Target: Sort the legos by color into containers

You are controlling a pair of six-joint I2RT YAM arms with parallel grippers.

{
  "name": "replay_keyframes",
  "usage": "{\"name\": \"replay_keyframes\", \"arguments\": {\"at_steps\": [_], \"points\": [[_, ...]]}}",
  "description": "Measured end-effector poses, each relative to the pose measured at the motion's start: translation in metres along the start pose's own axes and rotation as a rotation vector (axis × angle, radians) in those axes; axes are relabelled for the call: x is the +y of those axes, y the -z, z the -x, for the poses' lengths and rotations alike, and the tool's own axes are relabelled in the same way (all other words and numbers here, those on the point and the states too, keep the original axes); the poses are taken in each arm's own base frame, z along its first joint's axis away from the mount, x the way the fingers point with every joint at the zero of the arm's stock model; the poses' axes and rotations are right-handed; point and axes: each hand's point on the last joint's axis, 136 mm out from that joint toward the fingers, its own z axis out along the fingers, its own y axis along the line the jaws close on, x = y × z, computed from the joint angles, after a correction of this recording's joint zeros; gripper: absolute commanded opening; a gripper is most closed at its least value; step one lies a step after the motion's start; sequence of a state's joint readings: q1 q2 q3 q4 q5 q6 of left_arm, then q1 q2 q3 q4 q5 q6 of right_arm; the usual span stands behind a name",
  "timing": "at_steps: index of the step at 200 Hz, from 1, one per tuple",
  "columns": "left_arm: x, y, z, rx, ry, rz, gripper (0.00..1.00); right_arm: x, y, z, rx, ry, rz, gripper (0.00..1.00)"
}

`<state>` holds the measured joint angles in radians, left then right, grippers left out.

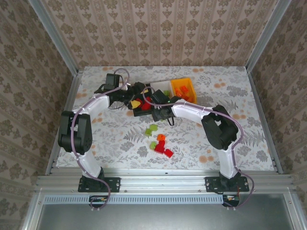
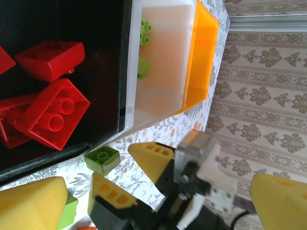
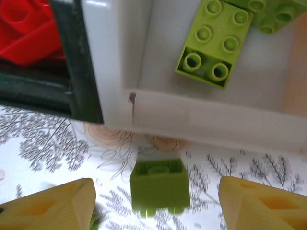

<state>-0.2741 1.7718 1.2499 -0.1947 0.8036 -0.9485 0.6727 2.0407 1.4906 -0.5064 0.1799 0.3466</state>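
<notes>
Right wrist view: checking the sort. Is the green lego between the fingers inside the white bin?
No, the green lego is outside the white bin, over the table.

Damask-patterned walls (image 1: 158,28), floral-print tabletop (image 1: 254,105), aluminium frame rails (image 1: 163,178), soft even light

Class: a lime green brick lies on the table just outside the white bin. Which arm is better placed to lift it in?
Likely the right: its open hand straddles the green brick beside the white bin.

No writing, label, brand, number or sign can be read on anything.
</notes>
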Motion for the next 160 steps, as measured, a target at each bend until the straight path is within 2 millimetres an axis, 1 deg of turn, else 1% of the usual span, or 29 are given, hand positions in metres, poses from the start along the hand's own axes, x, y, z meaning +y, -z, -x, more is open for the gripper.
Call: {"name": "replay_keyframes", "arguments": {"at_steps": [17, 55, 81, 99, 114, 126, 145, 160], "points": [[0.000, 0.000, 0.000, 0.000, 0.000, 0.000, 1.00, -0.004, -0.008, -0.004, 0.024, 0.004, -0.012, 0.59], [0.000, 0.000, 0.000, 0.000, 0.000, 0.000, 1.00, -0.006, -0.017, -0.008, 0.047, 0.004, -0.021, 0.41], [0.000, 0.000, 0.000, 0.000, 0.000, 0.000, 1.00, -0.005, -0.017, -0.009, 0.048, 0.002, -0.021, 0.35], [0.000, 0.000, 0.000, 0.000, 0.000, 0.000, 1.00, -0.006, -0.015, -0.009, 0.046, 0.001, -0.021, 0.34], [0.000, 0.001, 0.001, -0.002, 0.001, -0.001, 1.00, -0.007, -0.008, -0.009, 0.038, 0.002, -0.022, 0.34], [0.001, 0.002, 0.002, -0.005, 0.004, -0.001, 1.00, -0.010, 0.004, -0.004, 0.014, -0.001, -0.026, 0.34], [0.004, 0.006, 0.008, -0.020, 0.012, -0.001, 1.00, -0.014, 0.028, 0.017, -0.050, -0.018, -0.022, 0.33], [0.006, 0.012, 0.015, -0.038, 0.018, -0.003, 1.00, -0.020, 0.043, 0.044, -0.110, -0.044, -0.019, 0.33]]}}
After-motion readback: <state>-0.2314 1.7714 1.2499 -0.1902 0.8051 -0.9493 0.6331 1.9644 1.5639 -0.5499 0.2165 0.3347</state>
